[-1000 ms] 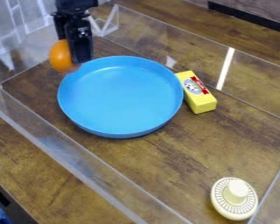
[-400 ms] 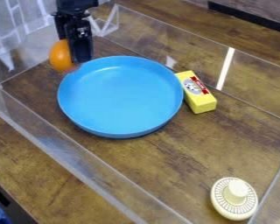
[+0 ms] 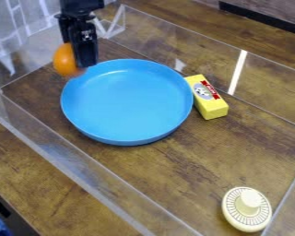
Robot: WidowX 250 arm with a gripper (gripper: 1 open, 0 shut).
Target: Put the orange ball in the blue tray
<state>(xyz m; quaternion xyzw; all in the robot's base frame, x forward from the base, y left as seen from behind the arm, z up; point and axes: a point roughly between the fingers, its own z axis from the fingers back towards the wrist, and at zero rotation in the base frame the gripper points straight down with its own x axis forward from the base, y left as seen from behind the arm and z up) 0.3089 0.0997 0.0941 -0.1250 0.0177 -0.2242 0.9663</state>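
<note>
The orange ball (image 3: 66, 60) is glowing plain orange right at the black end effector (image 3: 81, 43). Just beside it, the blue tray (image 3: 125, 101) is showing solid bright blue. Further off, a yellow block (image 3: 208, 97) is wearing a red-and-white label, and a cream ribbed disc (image 3: 246, 207) is sitting on the dark brown wood-grain bench (image 3: 137, 180).

Wooden table (image 3: 137, 180) with blue tray (image 3: 125, 101), yellow block (image 3: 208, 97), cream disc (image 3: 246, 206)

Even, fairly bright light, white glare streaks on the clear panels (image 3: 236, 74), soft low-resolution picture.

Yellow block (image 3: 208, 97) mid-right; cream ribbed disc (image 3: 246, 206) bottom-right.
</note>
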